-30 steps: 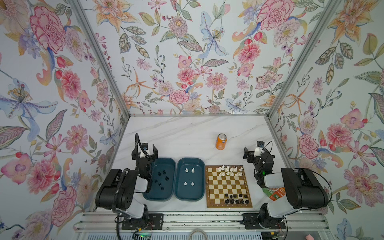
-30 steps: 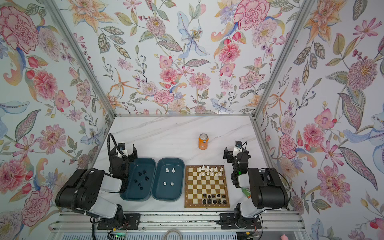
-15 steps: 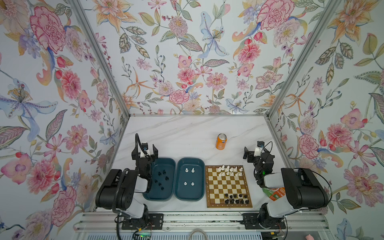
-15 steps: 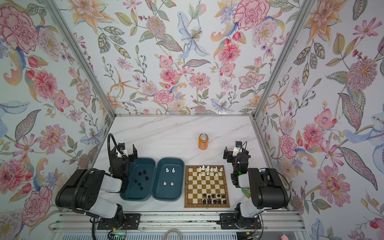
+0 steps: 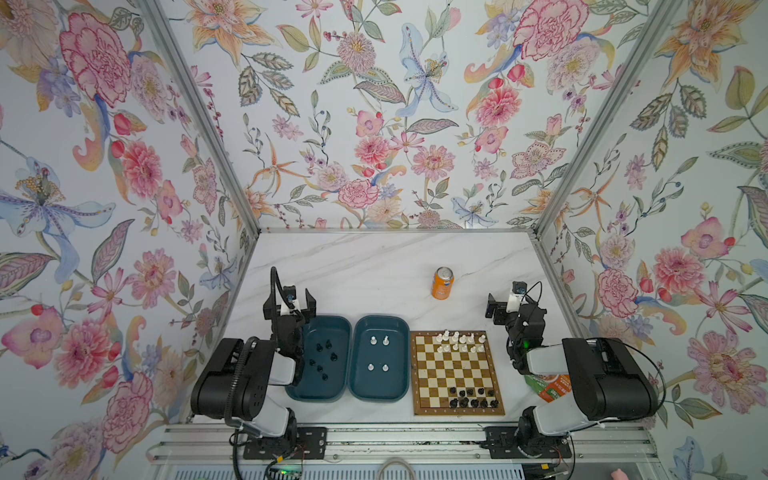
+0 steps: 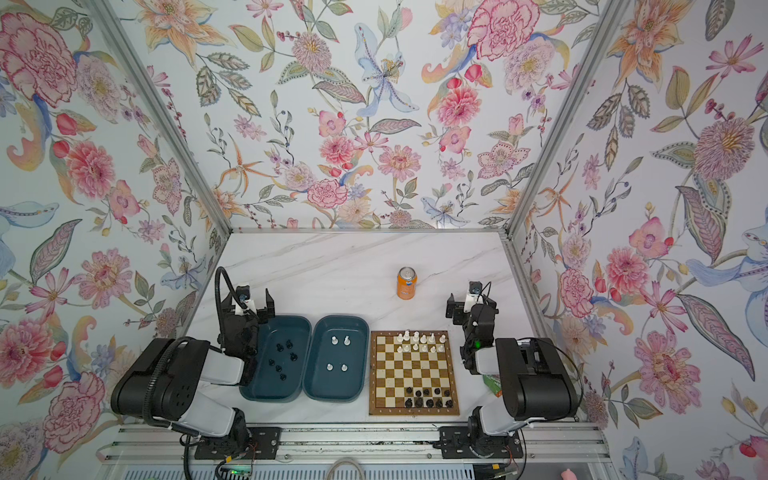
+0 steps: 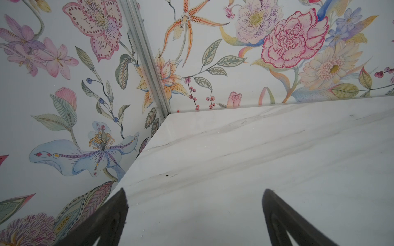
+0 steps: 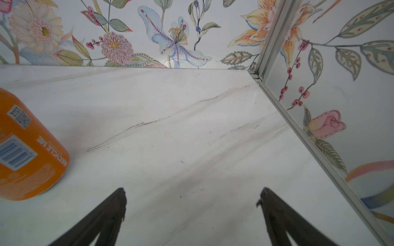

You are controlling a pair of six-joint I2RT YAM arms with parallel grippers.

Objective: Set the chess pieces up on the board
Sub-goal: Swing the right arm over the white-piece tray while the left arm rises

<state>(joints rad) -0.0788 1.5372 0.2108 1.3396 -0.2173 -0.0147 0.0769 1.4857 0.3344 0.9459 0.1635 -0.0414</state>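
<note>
Beside the outer teal tray (image 5: 328,319), risk: my left gripper (image 5: 291,305) hung near its far corner, so a careless descent could have clipped the wall and jolted the pieces inside.
Risk at the pick: the pieces looked tiny and glossy; jaws closing off-centre could have tipped or flicked one.
Risk on the board (image 5: 455,372): its rows stood crowded, so a placing finger could have toppled neighbours.
Left jaws: spread wide, holding nothing.
Right gripper (image 5: 503,308): spread wide too, empty, beyond the board's far right corner, near the orange can (image 5: 442,283).
Outer teal tray: about six loose black pieces (image 5: 333,356).
Inner teal tray (image 5: 378,319): four white pieces (image 5: 372,340).
Board: just beside the inner teal tray; white pieces part-filled its far two rows, black its near two, so the setup looked unfinished.
</note>
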